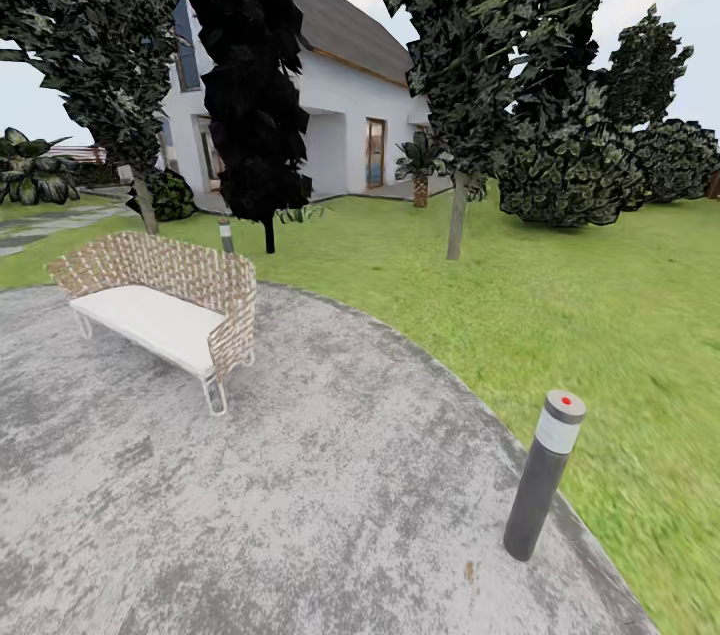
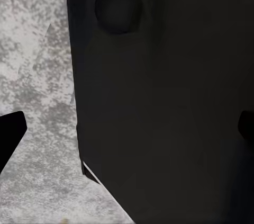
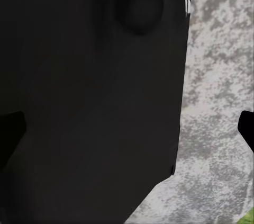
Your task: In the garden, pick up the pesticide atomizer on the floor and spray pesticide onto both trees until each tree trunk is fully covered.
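— Two trees [image 1: 457, 215] with pale mottled trunks are seen across the lawn [image 1: 560, 315] of a garden, in front of a white house [image 1: 345, 125]; a second pale trunk [image 1: 143, 203] is glimpsed at the far left, and a near-black thin-trunked tree [image 1: 255, 115] is set between them. Is the pesticide atomizer located?

— No atomizer is made out on the grass from here. A gravel circle [image 1: 300, 495] is occupied by a wicker bench [image 1: 165, 300] with a white cushion, and a grey bollard [image 1: 543, 475] is planted at its edge.

— And the jaws?

— Their state cannot be told: both wrist views are blocked by a dark body panel [image 2: 159, 107], with dark finger edges at the frame sides.

— What could go wrong?

— The bollard or bench could be clipped if the base is driven off carelessly, and the black tree could be mistaken for a target.

— Any containers?

— None are seen.
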`<state>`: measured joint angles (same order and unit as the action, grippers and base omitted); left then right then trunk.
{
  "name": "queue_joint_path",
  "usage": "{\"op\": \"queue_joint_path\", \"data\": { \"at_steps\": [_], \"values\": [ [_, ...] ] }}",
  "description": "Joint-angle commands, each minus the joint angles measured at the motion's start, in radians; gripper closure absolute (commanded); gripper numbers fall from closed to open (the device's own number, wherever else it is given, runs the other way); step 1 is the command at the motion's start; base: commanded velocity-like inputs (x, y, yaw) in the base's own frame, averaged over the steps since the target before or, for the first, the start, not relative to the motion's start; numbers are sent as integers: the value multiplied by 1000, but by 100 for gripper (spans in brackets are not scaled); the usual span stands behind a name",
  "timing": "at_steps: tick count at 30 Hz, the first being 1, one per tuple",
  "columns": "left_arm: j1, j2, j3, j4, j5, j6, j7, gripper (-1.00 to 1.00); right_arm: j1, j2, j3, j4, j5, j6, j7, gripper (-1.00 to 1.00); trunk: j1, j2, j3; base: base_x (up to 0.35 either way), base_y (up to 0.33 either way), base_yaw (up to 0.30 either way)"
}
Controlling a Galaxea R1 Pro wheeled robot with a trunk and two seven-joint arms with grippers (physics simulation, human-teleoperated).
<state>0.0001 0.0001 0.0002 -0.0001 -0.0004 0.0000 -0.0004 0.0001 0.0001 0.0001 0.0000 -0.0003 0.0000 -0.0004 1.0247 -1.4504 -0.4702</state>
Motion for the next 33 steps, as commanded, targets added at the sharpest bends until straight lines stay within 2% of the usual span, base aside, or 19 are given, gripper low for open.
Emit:
{"op": "queue_joint_path", "data": {
  "at_steps": [1, 7, 24, 33],
  "values": [
    [0, 0, 0, 0, 0, 0, 0, -100, 0, 0, 0, 0, 0, 0, 0, -100, 0, 0, 0, 0, 0, 0],
    [8, -5, 3, -15, 0, -3, -1, -100, -14, 0, -2, 2, 3, 0, 0, -100, 0, 0, 0, 0, 0, 0],
    [26, -5, 4, -72, 2, -98, -1, -100, -14, -4, -5, 2, -2, -5, -2, -100, 0, 0, 0, 0, 0, 0],
    [26, -13, 3, -122, -1, -149, -1, -100, -14, -8, -2, -4, 7, -51, -3, -100, 0, 0, 0, 0, 0, 0]
  ]
}}
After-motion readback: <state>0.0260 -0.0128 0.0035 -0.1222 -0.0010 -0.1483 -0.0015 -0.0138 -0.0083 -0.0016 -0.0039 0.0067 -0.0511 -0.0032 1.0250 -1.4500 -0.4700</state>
